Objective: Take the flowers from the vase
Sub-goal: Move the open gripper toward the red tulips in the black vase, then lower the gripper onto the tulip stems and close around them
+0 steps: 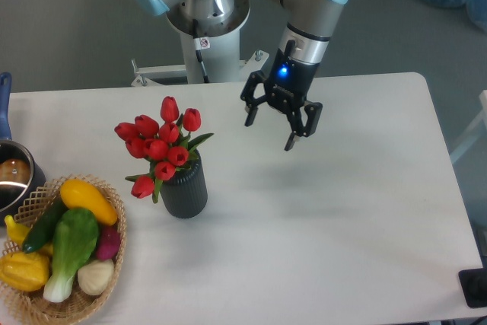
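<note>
The grey tubular robot arm (304, 17) has light-blue joint caps and a round silver base. Its black two-finger gripper (270, 129) shows a small glowing blue light on the wrist.
</note>
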Controlling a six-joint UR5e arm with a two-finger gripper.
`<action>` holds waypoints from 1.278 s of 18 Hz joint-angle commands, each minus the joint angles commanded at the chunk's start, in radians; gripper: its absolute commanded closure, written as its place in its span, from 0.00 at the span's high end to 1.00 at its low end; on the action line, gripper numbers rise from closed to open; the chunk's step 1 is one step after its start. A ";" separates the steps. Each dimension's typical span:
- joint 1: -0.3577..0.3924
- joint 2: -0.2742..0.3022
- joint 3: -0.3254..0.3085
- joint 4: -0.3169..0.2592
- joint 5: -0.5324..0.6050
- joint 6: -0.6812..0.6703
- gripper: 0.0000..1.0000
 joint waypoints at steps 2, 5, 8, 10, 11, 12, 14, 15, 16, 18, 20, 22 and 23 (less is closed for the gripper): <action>-0.032 -0.005 -0.002 0.000 0.006 0.000 1.00; -0.074 -0.014 -0.002 0.000 -0.006 0.000 1.00; -0.095 -0.012 -0.003 -0.003 -0.044 -0.003 1.00; -0.094 0.011 -0.011 -0.038 -0.049 -0.002 1.00; -0.095 0.030 -0.011 -0.066 -0.057 0.002 1.00; -0.097 0.038 -0.011 -0.089 -0.070 0.005 1.00; -0.106 0.040 -0.011 -0.100 -0.107 0.005 1.00; -0.111 0.038 -0.011 -0.100 -0.126 0.006 1.00; -0.117 0.032 -0.009 -0.098 -0.152 0.005 1.00; -0.130 0.023 -0.011 -0.095 -0.179 0.002 1.00; -0.137 0.012 -0.011 -0.091 -0.186 0.005 1.00; -0.152 -0.021 -0.009 -0.089 -0.196 0.008 0.91; -0.152 -0.028 -0.008 -0.089 -0.198 0.009 0.81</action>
